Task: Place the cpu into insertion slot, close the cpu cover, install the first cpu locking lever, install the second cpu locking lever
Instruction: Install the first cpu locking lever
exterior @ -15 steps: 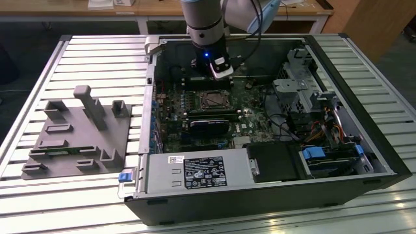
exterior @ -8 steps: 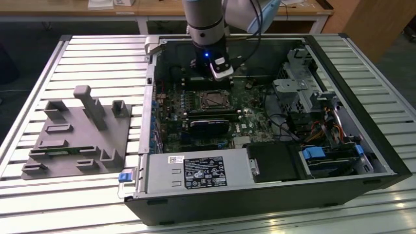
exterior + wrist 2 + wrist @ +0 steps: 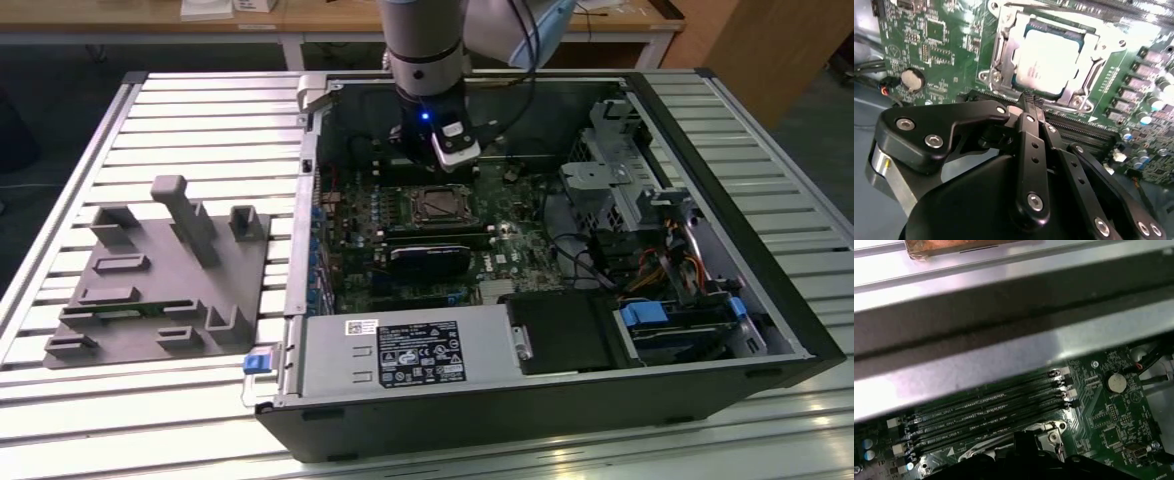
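Open computer case [image 3: 747, 300] lying on a slatted metal table [image 3: 200, 110], green motherboard [image 3: 400, 250] facing up inside. Gripper [image 3: 1029, 100] hanging above the board just past the insertion slot [image 3: 439, 205], over the black memory slots [image 3: 989, 415]. Fingers [image 3: 1031, 145] pressed together at the tips, nothing held between them, as seen in the second wrist view. Cpu [image 3: 1051, 62] seated flat in the insertion slot, dull silver top showing. Cpu cover [image 3: 1089, 70] lying down around the chip, framing it on all sides. Cannot tell how the locking levers stand. Round coin battery [image 3: 912, 79] on the board well apart from the socket. Grey parts fixture [image 3: 160, 280] on the table beside the case, at the exterior view's left.
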### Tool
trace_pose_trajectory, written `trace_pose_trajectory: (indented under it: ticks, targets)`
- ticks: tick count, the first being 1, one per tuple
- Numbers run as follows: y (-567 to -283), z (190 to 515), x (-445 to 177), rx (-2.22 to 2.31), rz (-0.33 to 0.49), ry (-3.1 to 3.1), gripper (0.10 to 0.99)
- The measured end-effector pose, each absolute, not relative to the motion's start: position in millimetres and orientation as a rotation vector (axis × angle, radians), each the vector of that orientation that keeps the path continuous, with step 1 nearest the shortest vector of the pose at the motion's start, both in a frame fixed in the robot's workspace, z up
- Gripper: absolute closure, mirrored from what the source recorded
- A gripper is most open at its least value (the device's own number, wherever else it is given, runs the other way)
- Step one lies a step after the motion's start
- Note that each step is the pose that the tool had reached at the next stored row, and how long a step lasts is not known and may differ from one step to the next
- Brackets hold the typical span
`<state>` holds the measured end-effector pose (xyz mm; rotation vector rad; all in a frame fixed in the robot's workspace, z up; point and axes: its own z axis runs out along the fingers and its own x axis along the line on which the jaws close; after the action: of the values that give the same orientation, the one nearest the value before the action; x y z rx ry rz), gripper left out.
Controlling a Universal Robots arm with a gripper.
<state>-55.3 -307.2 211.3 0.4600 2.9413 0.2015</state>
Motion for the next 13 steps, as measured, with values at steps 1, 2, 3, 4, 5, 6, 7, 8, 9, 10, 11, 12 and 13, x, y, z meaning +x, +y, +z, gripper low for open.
trace_pose_trajectory:
  ticks: [1, 2, 3, 4, 5, 6, 7, 8, 9, 10, 11, 12, 13]
  targets:
    - [-308.9, 211.1, -55.3, 0.462, 0.201, 2.942, 0.98]
    - [-310.4, 211.0, -55.3, 0.464, 0.201, 2.942, 0.98]
    - [-312.1, 210.9, -55.3, 0.466, 0.201, 2.943, 0.98]
    - [-313.6, 210.6, -55.3, 0.468, 0.2, 2.943, 0.98]
    - [-315.0, 210.3, -55.3, 0.47, 0.2, 2.944, 0.98]
    - [-316.4, 209.8, -55.3, 0.473, 0.199, 2.946, 0.98]
    - [-317.7, 209.4, -55.3, 0.476, 0.199, 2.949, 0.98]
    - [-319.0, 209.0, -55.3, 0.478, 0.198, 2.952, 0.98]
    - [-320.5, 208.5, -55.3, 0.481, 0.197, 2.955, 0.98]
    - [-321.8, 208.0, -55.3, 0.484, 0.196, 2.958, 0.98]
    - [-323.2, 207.6, -55.3, 0.486, 0.196, 2.96, 0.98]
    - [-324.3, 207.4, -55.3, 0.489, 0.195, 2.963, 0.98]
    - [-325.0, 207.2, -55.2, 0.492, 0.194, 2.967, 0.98]
